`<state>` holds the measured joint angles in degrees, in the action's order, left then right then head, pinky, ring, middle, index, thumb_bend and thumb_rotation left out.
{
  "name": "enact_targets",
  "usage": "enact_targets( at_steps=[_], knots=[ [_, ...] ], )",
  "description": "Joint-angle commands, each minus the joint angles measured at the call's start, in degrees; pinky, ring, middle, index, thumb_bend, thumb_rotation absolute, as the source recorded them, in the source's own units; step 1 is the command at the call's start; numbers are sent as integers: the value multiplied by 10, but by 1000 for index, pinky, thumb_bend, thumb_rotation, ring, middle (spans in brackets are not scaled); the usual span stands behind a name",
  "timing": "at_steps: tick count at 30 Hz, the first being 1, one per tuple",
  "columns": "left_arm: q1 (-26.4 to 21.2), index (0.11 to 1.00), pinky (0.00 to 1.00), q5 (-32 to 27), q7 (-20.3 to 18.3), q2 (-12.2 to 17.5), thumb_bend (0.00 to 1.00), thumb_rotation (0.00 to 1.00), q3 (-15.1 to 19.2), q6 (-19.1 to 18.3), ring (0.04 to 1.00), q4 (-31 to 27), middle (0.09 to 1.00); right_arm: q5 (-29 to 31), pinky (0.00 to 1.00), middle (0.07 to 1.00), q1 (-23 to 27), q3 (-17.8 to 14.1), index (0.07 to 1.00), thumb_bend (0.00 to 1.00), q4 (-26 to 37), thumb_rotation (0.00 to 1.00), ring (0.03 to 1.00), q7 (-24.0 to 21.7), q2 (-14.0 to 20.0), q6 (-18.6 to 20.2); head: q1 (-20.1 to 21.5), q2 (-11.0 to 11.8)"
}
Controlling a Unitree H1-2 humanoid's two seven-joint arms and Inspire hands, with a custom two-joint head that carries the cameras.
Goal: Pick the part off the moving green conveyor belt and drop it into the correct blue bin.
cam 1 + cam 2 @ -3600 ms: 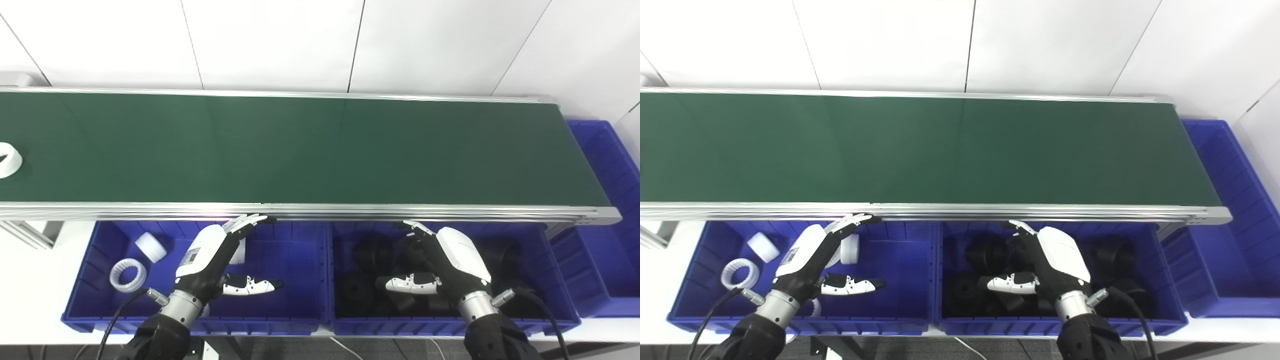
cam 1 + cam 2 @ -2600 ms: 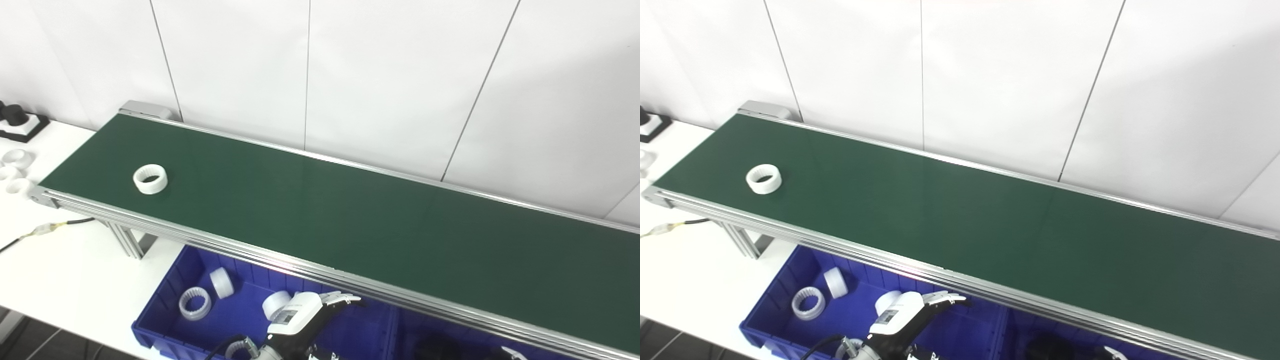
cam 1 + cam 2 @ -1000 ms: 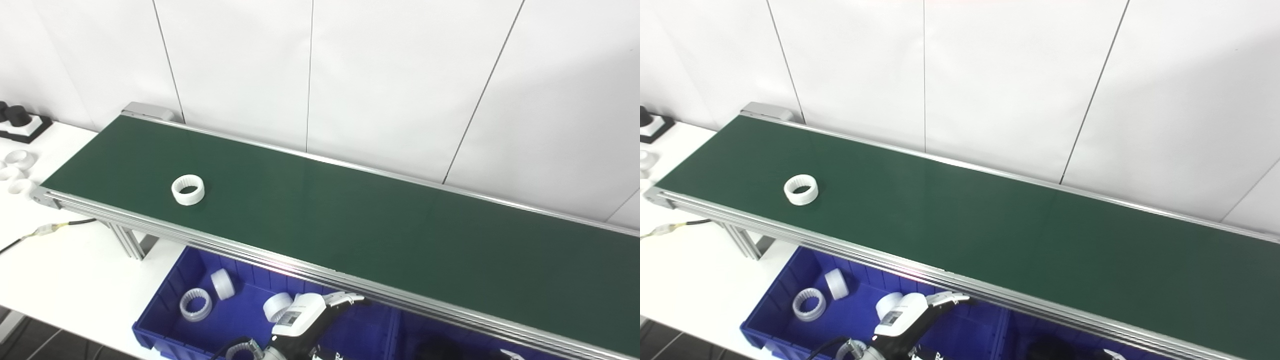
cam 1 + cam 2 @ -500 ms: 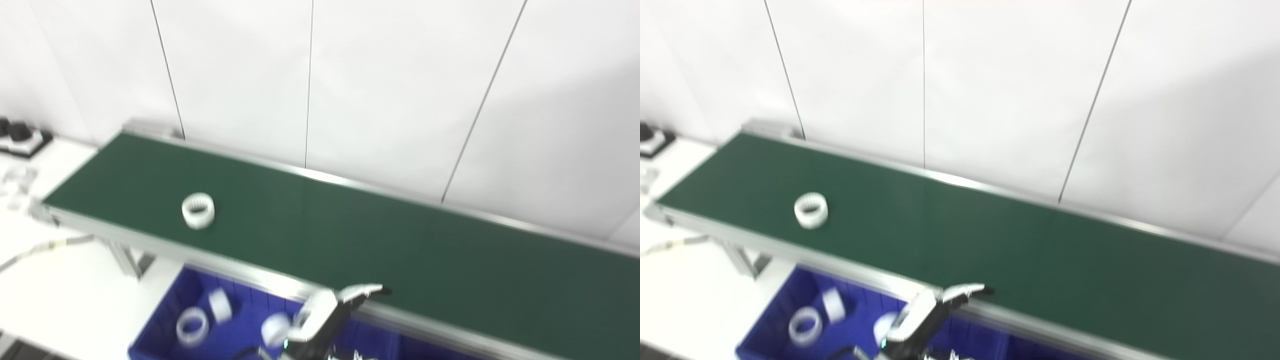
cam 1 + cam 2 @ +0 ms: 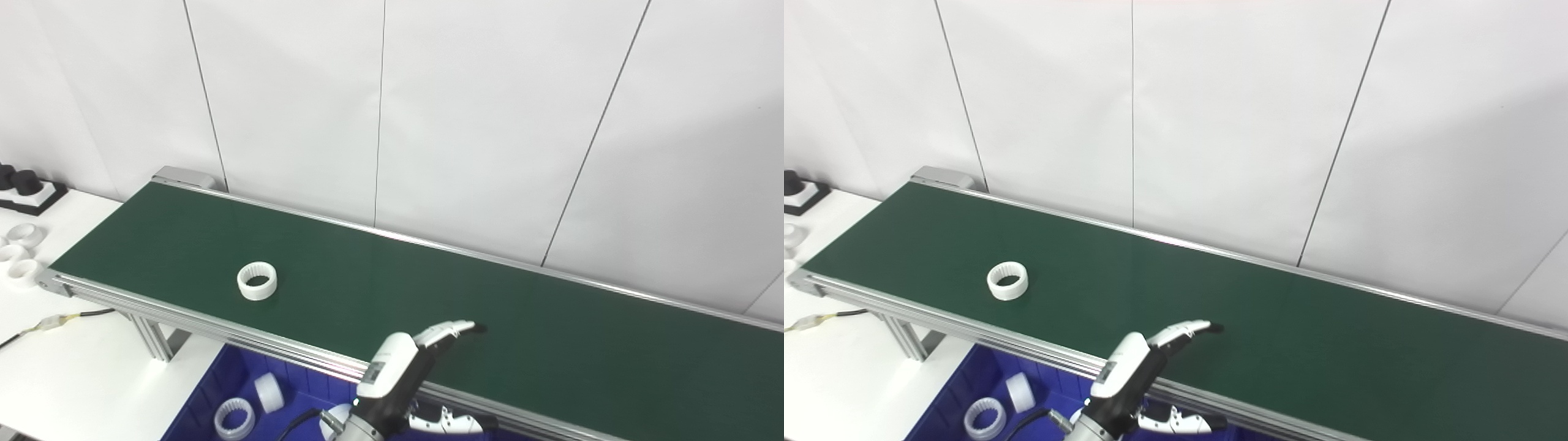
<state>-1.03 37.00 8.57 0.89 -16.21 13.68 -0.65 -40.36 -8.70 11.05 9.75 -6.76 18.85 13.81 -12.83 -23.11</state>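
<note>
Small label on back of left hand (image 5: 398,370), print too small to read. Fingers spread, thumb apart, empty, raised over belt (image 5: 551,343) near edge. White ring (image 5: 257,280) flat on belt, well left of hand. Bin (image 5: 202,410) cut off at bottom. Right hand out of frame.
</note>
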Motion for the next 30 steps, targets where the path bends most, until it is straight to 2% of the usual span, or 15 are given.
enact_targets(
  at_steps=[1,12,16,19,23,30],
  knots=[
    [-21,846,804,1,10,2,801,447,7,0,874,-5,869,-5,640,693,7,-2,811,759,7,229,676,10,5,-10,5,-2],
    [-60,853,814,12,36,11,785,418,52,-20,873,31,886,0,640,695,4,-4,811,765,16,197,677,8,1,-5,8,-5],
    [-72,859,798,16,45,17,792,432,74,-46,862,41,888,0,632,695,5,-4,813,764,15,191,677,7,1,-5,10,-7],
    [-86,869,786,29,67,24,796,441,87,-58,857,63,886,-1,638,695,5,-3,812,766,15,185,676,7,0,-5,11,-7],
    [-104,868,821,27,99,34,799,441,101,-56,876,97,882,1,635,693,4,-5,810,769,16,184,678,8,-1,-7,12,-6],
    [-124,887,842,35,121,58,793,424,118,-92,885,115,894,-1,611,688,2,-4,809,770,21,182,673,6,-1,-4,16,-10]
  ],
)
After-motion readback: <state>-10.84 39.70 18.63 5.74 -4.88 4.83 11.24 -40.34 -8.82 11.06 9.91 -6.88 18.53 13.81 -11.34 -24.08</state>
